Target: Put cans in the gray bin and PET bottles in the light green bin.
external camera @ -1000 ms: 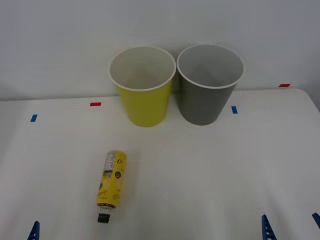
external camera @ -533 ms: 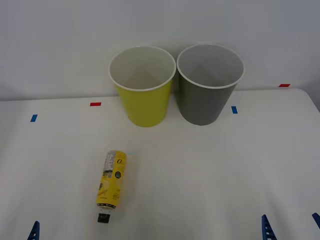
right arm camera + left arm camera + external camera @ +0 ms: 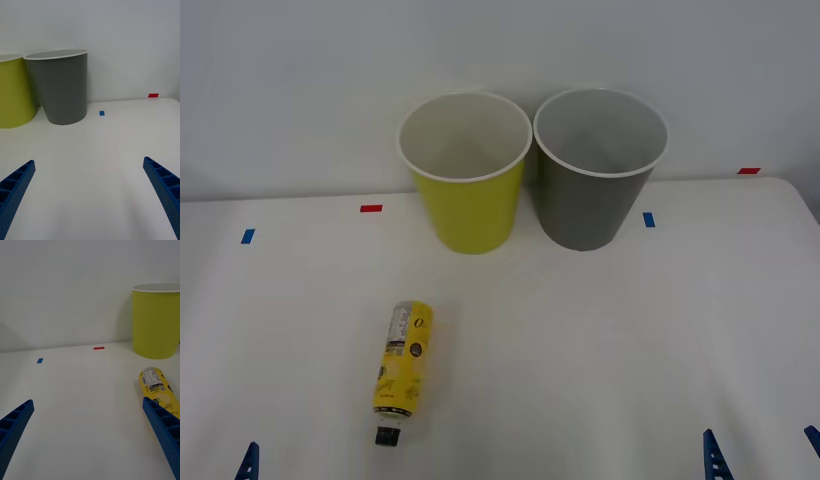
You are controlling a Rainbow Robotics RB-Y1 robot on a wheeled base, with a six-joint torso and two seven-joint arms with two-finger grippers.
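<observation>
The PET bottle (image 3: 403, 372) lies on its side on the white bench (image 3: 600, 340), in front of the light green bin (image 3: 467, 170) and a little to that bin's left, its dark cap pointing toward the robot and its base toward the bin. The gray bin (image 3: 599, 166) stands just beside the light green bin on its right, the two rims nearly touching. The left end effector (image 3: 90, 435) hangs well above the bench's front edge, on the robot's side of the light green bin, fingers spread wide apart and empty, the bottle just beside one finger. The right end effector (image 3: 90, 195) waits likewise in front of the gray bin, also wide apart and empty. The pickup looks best done with the left arm: shift across, straddle the labelled middle squarely across its width, since a round bottle may roll, then lift above the white rim before releasing. Small red and blue tape marks (image 3: 370, 208) lie flat beside the bins; nothing blocks the path
</observation>
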